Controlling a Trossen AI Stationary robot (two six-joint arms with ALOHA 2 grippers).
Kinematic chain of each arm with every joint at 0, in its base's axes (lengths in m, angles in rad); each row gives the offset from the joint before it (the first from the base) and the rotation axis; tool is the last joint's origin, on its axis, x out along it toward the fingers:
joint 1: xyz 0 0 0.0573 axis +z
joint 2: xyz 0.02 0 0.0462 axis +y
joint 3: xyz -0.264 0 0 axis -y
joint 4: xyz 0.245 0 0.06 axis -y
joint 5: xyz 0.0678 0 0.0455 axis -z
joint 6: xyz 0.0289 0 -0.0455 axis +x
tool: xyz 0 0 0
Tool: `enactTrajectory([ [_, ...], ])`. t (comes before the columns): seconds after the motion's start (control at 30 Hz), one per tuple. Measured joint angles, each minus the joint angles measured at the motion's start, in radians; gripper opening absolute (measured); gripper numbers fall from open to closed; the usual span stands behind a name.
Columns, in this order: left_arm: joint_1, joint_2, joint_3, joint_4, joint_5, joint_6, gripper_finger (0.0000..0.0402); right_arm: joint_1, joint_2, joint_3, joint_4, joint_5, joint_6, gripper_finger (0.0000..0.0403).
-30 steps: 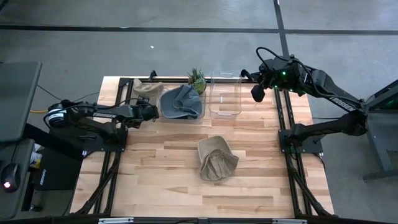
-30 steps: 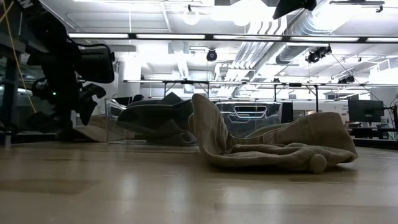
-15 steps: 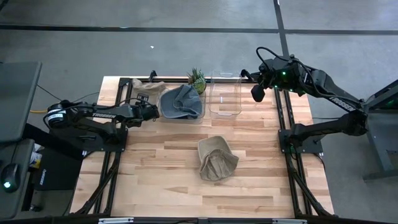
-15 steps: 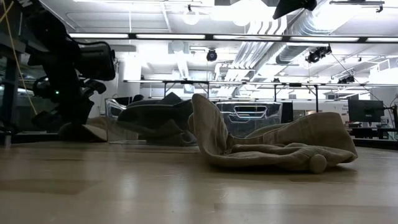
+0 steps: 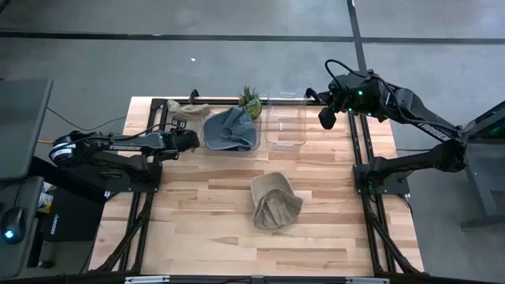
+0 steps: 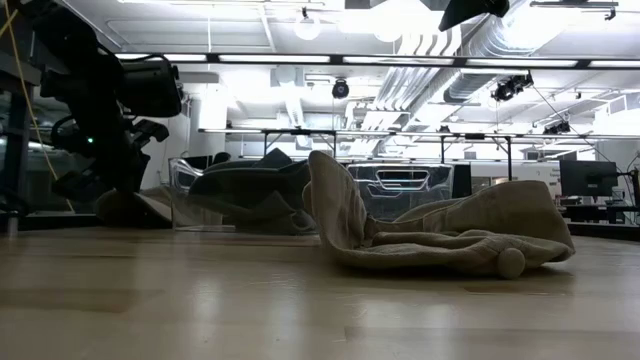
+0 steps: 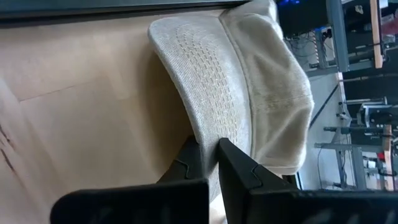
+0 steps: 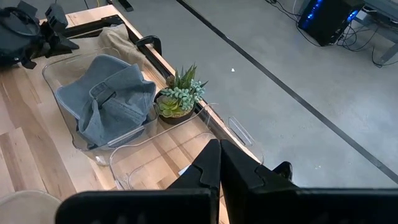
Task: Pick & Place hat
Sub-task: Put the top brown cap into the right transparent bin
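Grey hat already binned; left gripper clenched on beige hat; right gripper closed, idle; tan hat left on table

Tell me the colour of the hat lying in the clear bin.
Blue-grey hat, clearest in the right wrist view.

1. We see a table of pale wood, smooth with light sheen.
2. The beige hat is soft cloth with stitched brim.
3. The bin is clear glossy plastic.
4. The grey hat is matt cloth.
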Motion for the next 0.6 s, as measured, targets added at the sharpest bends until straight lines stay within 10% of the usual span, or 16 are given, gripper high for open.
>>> enactTrajectory([
  [0.6, 0.0, -0.274, -0.002, -0.068, -0.013, 0.224, 0.0002, 0.0, 0.0, 0.0, 0.0, -0.053, 0.0, 0.0001],
])
